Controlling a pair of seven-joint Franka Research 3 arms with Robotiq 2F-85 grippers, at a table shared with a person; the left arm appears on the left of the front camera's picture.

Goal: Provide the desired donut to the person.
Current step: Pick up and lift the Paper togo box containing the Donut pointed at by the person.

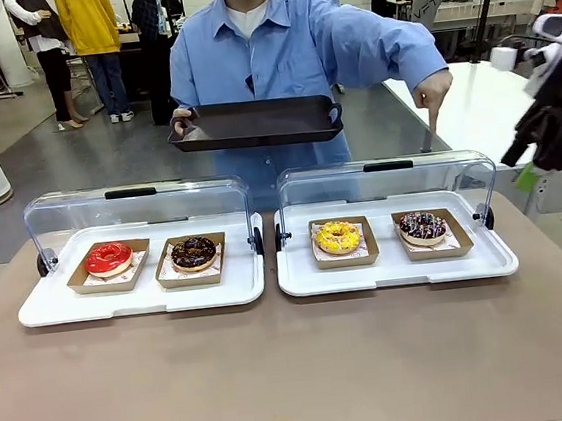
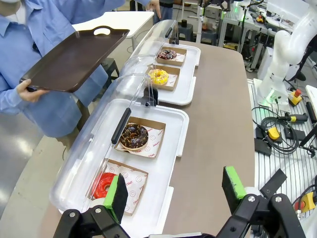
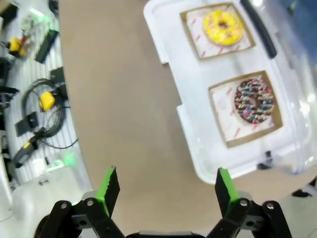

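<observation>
Apparently the sprinkled chocolate donut is the one wanted: the person's hand points down at it, at the right end of the right-hand white tray on the desk. The yellow donut lies just beside it, so a loose aim could take the wrong one — or clip the raised clear cover. The right pincer and the left pincer hang released, holding nothing.

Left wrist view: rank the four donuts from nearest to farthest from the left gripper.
From the open left gripper:
1. Red donut, near tray, closest box.
2. Chocolate donut, same tray, next box.
3. Yellow donut, far tray, first box.
4. Sprinkled donut, far tray, last box.
</observation>
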